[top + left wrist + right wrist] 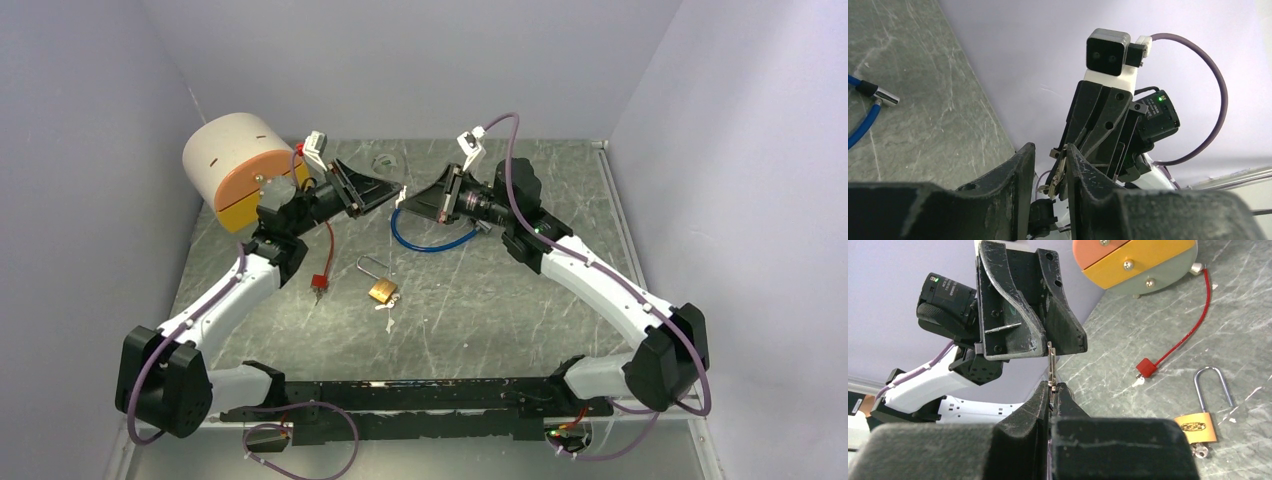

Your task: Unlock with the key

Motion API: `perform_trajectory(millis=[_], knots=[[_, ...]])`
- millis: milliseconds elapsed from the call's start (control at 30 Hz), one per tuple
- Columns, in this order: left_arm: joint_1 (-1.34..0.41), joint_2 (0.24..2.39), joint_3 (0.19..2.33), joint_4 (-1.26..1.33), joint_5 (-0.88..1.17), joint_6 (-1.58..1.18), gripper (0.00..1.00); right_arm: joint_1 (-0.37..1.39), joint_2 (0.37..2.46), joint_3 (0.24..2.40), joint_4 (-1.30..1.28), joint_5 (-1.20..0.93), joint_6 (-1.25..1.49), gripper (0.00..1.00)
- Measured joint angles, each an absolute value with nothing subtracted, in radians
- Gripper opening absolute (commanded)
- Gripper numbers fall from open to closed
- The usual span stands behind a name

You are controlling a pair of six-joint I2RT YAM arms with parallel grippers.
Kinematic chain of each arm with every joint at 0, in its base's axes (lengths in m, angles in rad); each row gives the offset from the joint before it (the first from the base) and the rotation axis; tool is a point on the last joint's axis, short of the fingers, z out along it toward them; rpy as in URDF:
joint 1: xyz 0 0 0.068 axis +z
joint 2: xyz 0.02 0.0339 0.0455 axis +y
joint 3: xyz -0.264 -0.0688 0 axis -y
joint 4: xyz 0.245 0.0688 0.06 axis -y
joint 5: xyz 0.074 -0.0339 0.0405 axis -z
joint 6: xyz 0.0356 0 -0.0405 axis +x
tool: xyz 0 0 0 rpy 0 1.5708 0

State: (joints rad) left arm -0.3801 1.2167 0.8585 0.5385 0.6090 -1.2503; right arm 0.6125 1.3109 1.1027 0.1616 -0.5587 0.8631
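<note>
A brass padlock with a steel shackle lies on the table's middle; it also shows in the right wrist view. My right gripper is shut on a thin silver key, held in the air above the table. My left gripper faces it tip to tip and is open. The key stands between its fingers, close against one finger, with a gap to the other. In the top view both grippers meet at the key, behind the padlock.
A red cable lock lies left of the padlock and a blue cable lock behind it on the right. A round drawer unit stands at the back left. Grey walls enclose the table.
</note>
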Motion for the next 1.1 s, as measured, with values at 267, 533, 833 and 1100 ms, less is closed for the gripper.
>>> perform_trajectory(millis=[267,533,833,1100], knots=[[-0.380,1.223,0.859,0.556,0.628,-1.250,0.25,0.610,1.325,1.103,0.159,-0.579,0.875,0.00],[-0.380,1.223,0.859,0.559,0.640,-1.249,0.03,0.610,1.334,1.103,0.158,-0.590,0.891,0.00],[-0.380,1.212,0.858,0.522,0.633,-1.210,0.11,0.610,1.335,1.103,0.141,-0.589,0.909,0.00],[-0.380,1.195,0.858,0.466,0.625,-1.157,0.14,0.610,1.338,1.103,0.118,-0.588,0.929,0.00]])
